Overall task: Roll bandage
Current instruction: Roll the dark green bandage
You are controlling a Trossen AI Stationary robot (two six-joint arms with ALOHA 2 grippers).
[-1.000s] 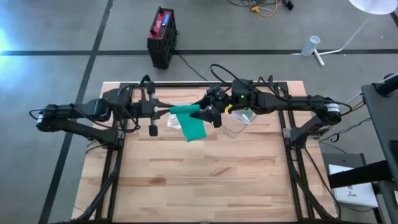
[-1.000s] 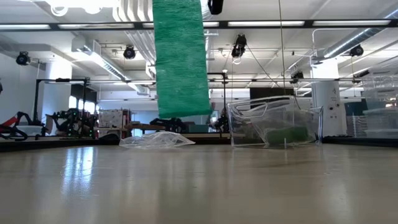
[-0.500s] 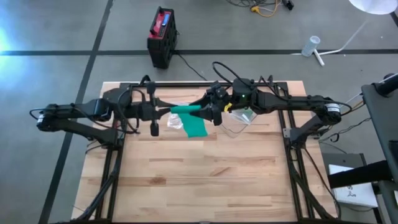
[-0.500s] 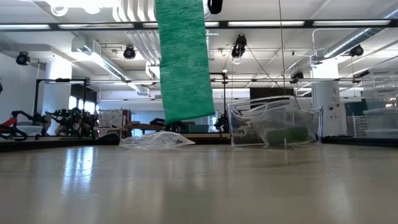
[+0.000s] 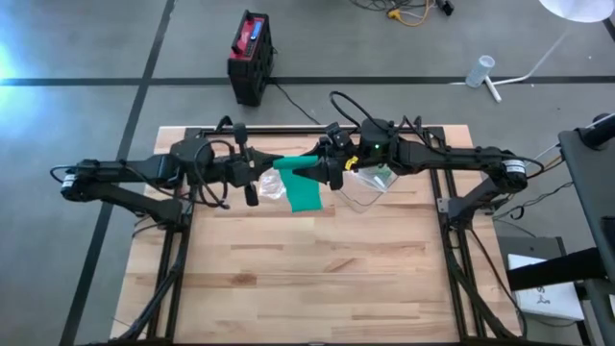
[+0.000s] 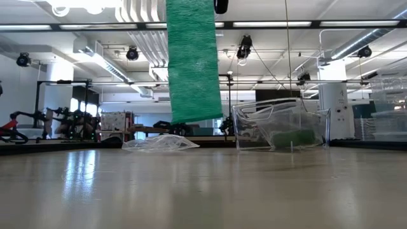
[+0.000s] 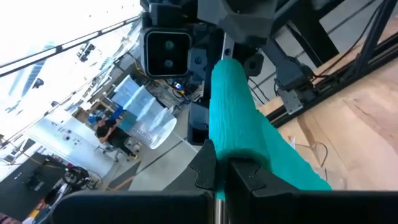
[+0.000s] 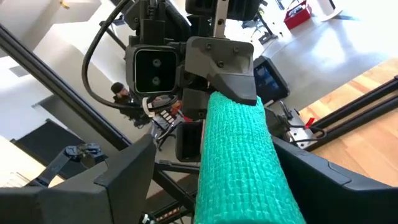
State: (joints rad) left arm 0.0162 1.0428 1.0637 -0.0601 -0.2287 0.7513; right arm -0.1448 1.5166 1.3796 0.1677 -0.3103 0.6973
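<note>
The bandage's loose tail (image 6: 193, 63) hangs clear above the table (image 5: 317, 279); higher, the left gripper (image 7: 216, 167) pinches the roll's end with fingers pressed together; the right gripper (image 8: 208, 162) straddles the bandage (image 8: 239, 155), fingers spread; I judge steady tension and aligned edges keep winding tidy.

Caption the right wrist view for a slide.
Green bandage spans between the right gripper's open fingers and the left gripper shut on its far end.
</note>
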